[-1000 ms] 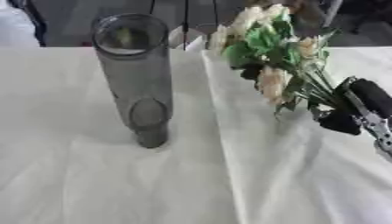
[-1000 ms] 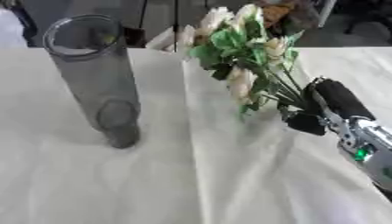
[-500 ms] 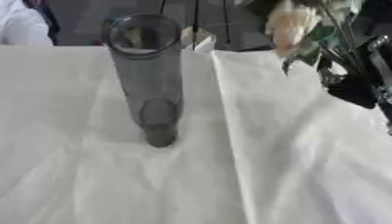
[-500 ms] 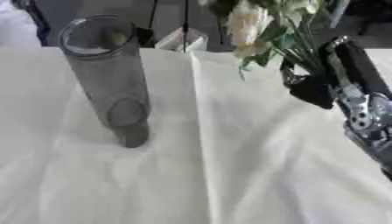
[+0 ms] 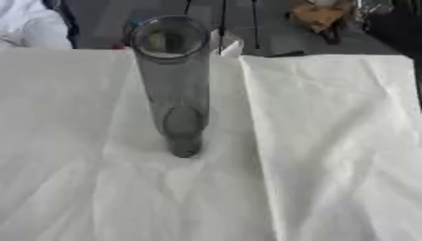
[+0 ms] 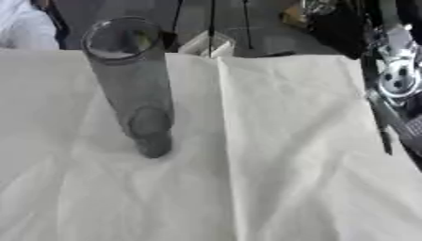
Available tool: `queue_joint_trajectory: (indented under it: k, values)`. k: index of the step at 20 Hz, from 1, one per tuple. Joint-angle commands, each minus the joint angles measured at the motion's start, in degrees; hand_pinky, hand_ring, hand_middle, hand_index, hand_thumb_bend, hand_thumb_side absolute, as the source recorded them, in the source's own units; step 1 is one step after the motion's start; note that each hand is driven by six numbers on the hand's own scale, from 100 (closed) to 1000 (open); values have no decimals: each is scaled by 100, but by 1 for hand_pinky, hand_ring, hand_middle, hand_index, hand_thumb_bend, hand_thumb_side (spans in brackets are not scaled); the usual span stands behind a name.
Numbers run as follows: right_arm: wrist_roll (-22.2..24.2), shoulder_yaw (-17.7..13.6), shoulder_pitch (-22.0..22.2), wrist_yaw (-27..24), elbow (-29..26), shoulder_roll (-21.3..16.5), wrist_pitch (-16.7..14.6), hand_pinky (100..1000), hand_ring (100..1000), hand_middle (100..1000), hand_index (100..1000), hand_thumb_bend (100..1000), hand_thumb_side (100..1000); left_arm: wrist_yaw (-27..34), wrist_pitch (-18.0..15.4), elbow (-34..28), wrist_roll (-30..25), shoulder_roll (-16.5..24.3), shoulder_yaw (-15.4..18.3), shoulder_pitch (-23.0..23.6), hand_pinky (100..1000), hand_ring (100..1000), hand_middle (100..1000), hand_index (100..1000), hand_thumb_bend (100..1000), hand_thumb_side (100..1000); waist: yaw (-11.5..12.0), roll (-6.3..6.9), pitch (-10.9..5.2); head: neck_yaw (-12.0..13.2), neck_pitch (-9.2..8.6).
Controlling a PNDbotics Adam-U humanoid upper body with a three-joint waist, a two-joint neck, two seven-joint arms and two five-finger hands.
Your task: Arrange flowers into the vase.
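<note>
right arm: black with silver joints, enters along the right edge of the right eye view and runs up toward the upper right corner. the hand itself cannot be made out there; whether it is open or closed cannot be told. left hand: shows in neither view.

flowers: show in neither view. contact with the arm cannot be confirmed. stems are not discernible.

vase: tall, clear grey cylinder, upright on the counter, left of centre. the rim is open. nothing is visible inside it. its base sits on the cloth, well apart from the arm.

cloth: white, wrinkled, covers the counter, with a raised fold running from the far edge toward the near edge, just right of the vase.

a small white object stands behind the vase on the floor beyond the far edge of the counter; its kind cannot be told.
</note>
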Motion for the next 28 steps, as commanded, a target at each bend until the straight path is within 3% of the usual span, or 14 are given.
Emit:
queue_joint_trajectory:
  k: [1,7,17,24,28]
  values:
    - [-328,-92,-370,-236,-84,87,-73,100,100,100,100,100,474,32,-19,-89,-14,195,4,-38,760,852,865,943,100,983,-9,-17,-261,-4,19]
    - [-856,7,-1047,-472,80,448,-398,100,100,100,100,100,464,51,-20,-89,-56,204,-31,-59,759,851,864,942,100,982,19,-31,-286,-199,-68]
    - [-1391,135,-1839,-450,873,917,-1110,100,100,100,100,100,456,86,-21,-89,-123,233,-85,-95,759,851,863,942,100,980,131,-100,-332,-382,-131]
    - [-1391,256,-2206,-474,1214,1128,-1201,100,100,100,100,100,453,106,-19,-89,-155,262,-109,-112,759,851,862,941,100,979,174,-161,-360,-338,-126]
    - [-1532,243,-2427,-643,1280,1278,-1177,100,100,100,100,100,450,119,-29,-89,-172,279,-121,-127,759,850,862,941,100,978,212,-184,-383,-223,-209]
